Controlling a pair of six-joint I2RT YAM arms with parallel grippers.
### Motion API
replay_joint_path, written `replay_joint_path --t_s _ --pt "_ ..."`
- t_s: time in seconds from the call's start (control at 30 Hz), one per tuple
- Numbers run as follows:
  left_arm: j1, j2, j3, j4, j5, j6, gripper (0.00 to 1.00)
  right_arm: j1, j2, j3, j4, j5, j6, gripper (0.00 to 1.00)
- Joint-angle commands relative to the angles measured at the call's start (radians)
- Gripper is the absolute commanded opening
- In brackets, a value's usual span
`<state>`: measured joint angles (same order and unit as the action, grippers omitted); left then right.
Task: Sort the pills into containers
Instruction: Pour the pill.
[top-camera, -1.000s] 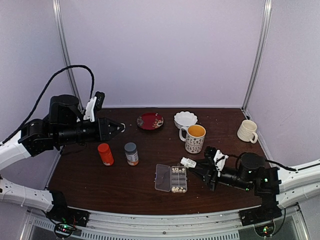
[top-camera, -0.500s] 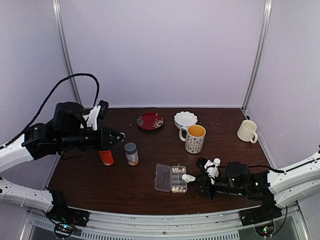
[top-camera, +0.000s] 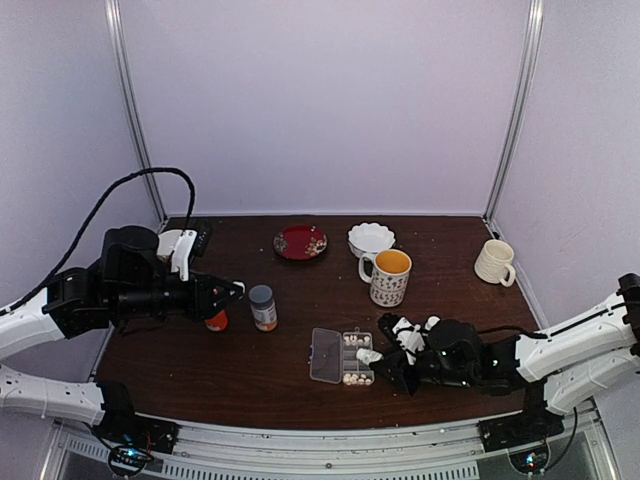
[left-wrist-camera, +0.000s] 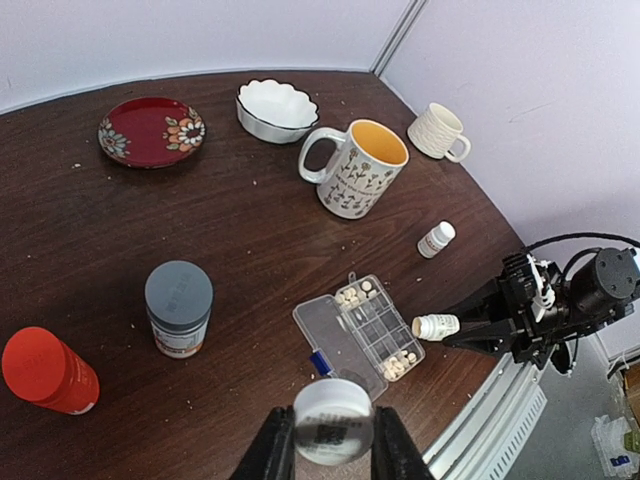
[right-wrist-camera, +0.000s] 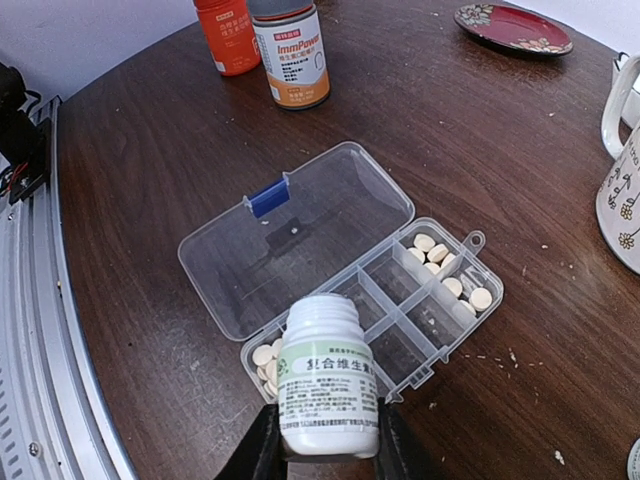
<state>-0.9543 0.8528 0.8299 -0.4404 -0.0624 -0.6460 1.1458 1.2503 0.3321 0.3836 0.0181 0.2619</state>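
Gingerly, my right gripper (right-wrist-camera: 322, 442) is clamping the light, slick white bottle (right-wrist-camera: 325, 375) mid-body, hovering above the pill box (right-wrist-camera: 300, 250) near-centre, where tiny, roll-prone pills (right-wrist-camera: 440, 262) are lying; my left gripper (left-wrist-camera: 331, 452) is pinching a white cap (left-wrist-camera: 333, 419).

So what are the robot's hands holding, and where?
The right end effector pinches a white pill bottle by its sides near the bottom. The left end effector pinches a round white thing, maybe a cap, by its edges.

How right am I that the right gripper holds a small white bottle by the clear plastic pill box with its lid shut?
The clear plastic pill box has its hinged lid open, as the right wrist view shows; the rest stands.
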Motion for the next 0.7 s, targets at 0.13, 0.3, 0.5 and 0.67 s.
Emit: replay_joint_path --t_s 0.13,0.3,0.5,0.67 --pt "0.008 0.011 -0.009 0.077 0.027 0.051 0.0 -0.023 0.059 0.099 -0.079 -0.007 0.0 0.01" --pt "0.008 0.048 0.003 0.076 0.04 0.083 0.0 -0.045 0.1 0.16 -0.142 -0.005 0.015 0.0" --pt "0.008 0.112 0.024 0.057 0.039 0.108 0.0 -0.06 0.149 0.217 -0.194 -0.015 0.023 0.0" --pt "0.008 0.157 0.049 0.05 0.061 0.122 0.0 -0.065 0.178 0.269 -0.262 -0.016 0.018 0.0"
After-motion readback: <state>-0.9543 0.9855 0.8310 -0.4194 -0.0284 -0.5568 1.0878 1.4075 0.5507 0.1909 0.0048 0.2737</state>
